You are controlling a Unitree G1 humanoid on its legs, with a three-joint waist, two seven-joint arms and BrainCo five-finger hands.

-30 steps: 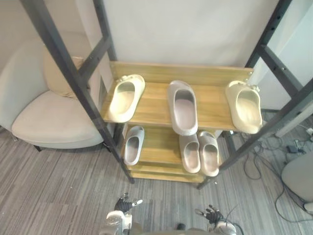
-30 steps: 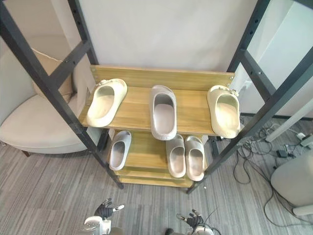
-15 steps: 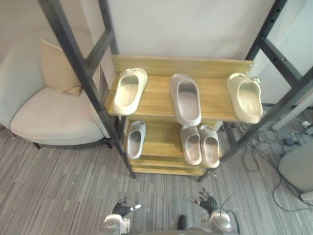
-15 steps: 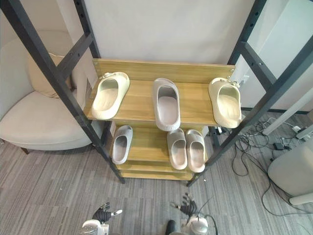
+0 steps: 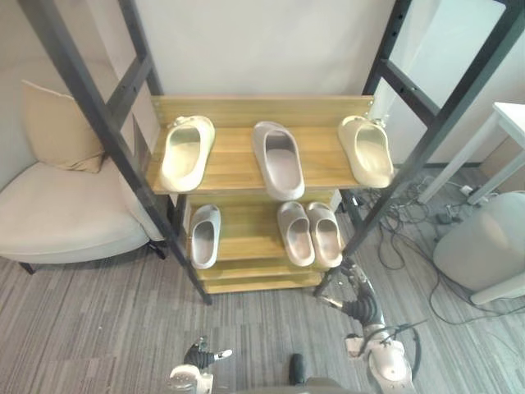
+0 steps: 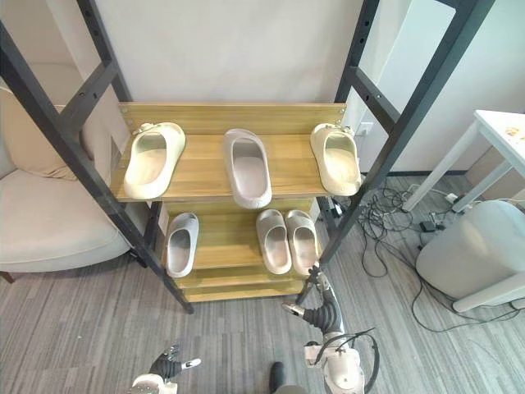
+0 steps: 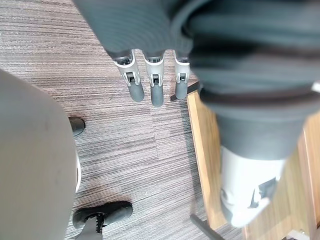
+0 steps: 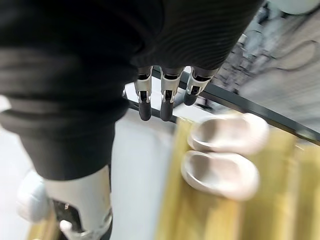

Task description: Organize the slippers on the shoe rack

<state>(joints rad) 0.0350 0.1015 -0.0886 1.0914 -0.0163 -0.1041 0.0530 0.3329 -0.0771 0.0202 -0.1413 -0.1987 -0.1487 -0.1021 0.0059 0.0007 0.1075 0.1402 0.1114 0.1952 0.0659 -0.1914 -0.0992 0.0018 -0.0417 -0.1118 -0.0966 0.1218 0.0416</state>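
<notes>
The wooden shoe rack [image 5: 238, 111] has a black frame. On its upper shelf lie a cream slipper [image 5: 186, 152] at the left, a grey slipper [image 5: 277, 158] in the middle and a second cream slipper [image 5: 366, 149] at the right. The lower shelf carries a single grey slipper [image 5: 204, 235] at the left and a beige-grey pair [image 5: 310, 233] at the right. My right hand [image 5: 361, 308] is raised in front of the rack's lower right corner, open and empty; its fingers [image 8: 161, 102] point toward the pair [image 8: 225, 155]. My left hand [image 5: 201, 356] hangs low over the carpet, fingers [image 7: 155, 87] straight.
A pale armchair [image 5: 57, 213] with a tan cushion [image 5: 53, 127] stands left of the rack. At the right are a round grey stool [image 5: 484, 246], a white table corner [image 5: 513, 123] and loose cables [image 5: 410, 230] on the carpet.
The camera has swung to the right. My right hand has risen from the bottom edge toward the rack's lower right corner. The left hand stays low. The slippers have not moved.
</notes>
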